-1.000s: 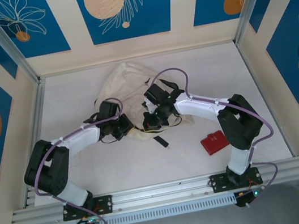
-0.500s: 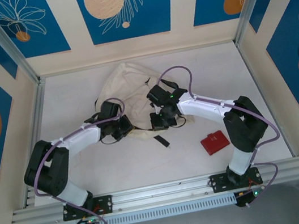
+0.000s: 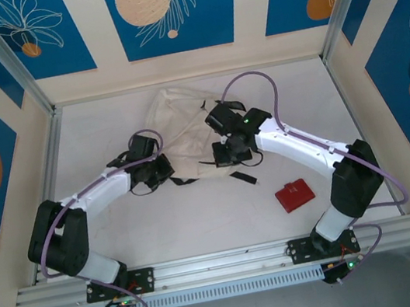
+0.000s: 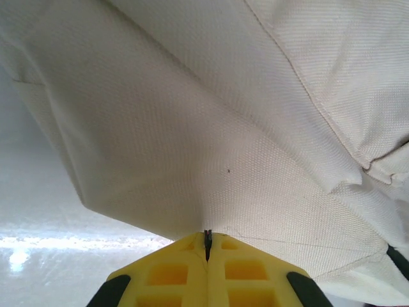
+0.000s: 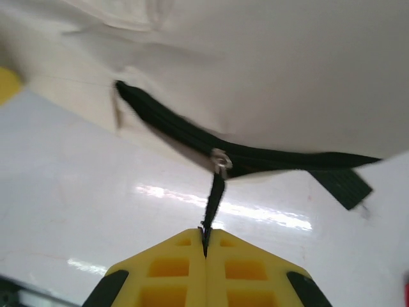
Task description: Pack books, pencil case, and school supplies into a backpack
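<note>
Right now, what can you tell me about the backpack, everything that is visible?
The backpack is cream-white woven cloth, soft and crumpled, lying on the white table. A black zipper runs along one edge, with a black strap end beside it. The left gripper pinches its cloth; the right gripper pinches the zipper's black pull tab.

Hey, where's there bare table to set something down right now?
Bare table: the near strip in front of the backpack, left of the red item, and the far right by the wall. Crowded middle: left pincer and right pincer grip the backpack.
</note>
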{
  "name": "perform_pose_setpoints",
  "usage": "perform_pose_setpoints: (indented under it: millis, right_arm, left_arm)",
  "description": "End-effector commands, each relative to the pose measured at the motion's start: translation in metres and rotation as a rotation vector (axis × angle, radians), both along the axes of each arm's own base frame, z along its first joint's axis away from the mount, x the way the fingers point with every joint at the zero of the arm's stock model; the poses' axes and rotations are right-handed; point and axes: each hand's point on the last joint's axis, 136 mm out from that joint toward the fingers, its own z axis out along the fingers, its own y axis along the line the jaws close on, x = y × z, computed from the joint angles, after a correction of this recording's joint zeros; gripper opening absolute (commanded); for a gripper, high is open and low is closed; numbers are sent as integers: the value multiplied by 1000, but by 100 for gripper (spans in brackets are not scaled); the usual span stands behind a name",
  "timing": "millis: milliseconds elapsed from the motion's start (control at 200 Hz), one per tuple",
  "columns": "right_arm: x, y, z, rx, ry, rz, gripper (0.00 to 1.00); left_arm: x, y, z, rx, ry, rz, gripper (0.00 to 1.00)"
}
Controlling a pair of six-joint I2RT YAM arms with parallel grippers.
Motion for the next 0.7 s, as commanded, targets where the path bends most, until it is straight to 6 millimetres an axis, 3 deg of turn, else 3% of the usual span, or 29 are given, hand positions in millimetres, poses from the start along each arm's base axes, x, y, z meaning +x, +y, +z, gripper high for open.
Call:
perform_pose_setpoints:
  millis: [0,55,175,290,485,695]
  right_arm:
    - [-5,39,25,148,-14,150,0]
    - [-6,56,30,216,-12,196,0]
    - [-7,90,44,378,1,280,0]
    - [-9,112,51,470,23,331,0]
    - [-13,126,47,509,51,350,0]
    - [-16,118,32,437,63,319,0]
  left_arm:
    - [3,-13,26,-80,-48,-42,10]
    - [1,-19,32,-131,-53,-46,27]
    - [0,-31,41,-234,-64,-40,52]
    - [1,-37,42,-288,-52,-24,61]
    - [-2,-43,24,-336,24,18,59]
    - [-11,-36,2,-291,104,52,31]
